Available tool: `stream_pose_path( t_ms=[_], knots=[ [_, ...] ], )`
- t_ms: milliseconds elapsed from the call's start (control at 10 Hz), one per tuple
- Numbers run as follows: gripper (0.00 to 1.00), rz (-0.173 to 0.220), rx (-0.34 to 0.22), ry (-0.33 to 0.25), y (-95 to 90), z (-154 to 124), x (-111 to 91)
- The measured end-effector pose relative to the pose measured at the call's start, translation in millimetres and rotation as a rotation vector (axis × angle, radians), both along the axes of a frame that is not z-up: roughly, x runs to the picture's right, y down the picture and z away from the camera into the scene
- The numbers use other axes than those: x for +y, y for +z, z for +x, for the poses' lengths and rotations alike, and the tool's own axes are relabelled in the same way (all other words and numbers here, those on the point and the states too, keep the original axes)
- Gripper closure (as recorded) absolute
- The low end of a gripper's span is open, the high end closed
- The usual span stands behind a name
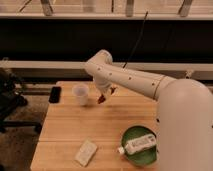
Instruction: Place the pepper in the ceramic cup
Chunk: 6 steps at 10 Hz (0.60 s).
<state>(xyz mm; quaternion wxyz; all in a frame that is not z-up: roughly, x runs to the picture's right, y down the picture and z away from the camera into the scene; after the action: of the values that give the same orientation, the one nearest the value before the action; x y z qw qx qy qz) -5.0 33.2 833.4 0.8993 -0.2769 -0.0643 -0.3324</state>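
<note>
The white ceramic cup stands upright near the back left of the wooden table. My gripper hangs from the white arm just right of the cup, well above the table, shut on the small dark red pepper, whose tip points down-left toward the cup. The pepper is beside the cup, not over its mouth.
A green plate at the front right holds a white bottle lying on its side. A pale flat block lies at the front. A black phone lies at the back left edge. A dark chair stands to the left.
</note>
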Motion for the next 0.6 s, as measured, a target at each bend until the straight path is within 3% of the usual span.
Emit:
stream_pose_path(
  t_ms=[600],
  knots=[
    [1.00, 0.024, -0.052, -0.055, 6.3, -54, -18]
  ],
)
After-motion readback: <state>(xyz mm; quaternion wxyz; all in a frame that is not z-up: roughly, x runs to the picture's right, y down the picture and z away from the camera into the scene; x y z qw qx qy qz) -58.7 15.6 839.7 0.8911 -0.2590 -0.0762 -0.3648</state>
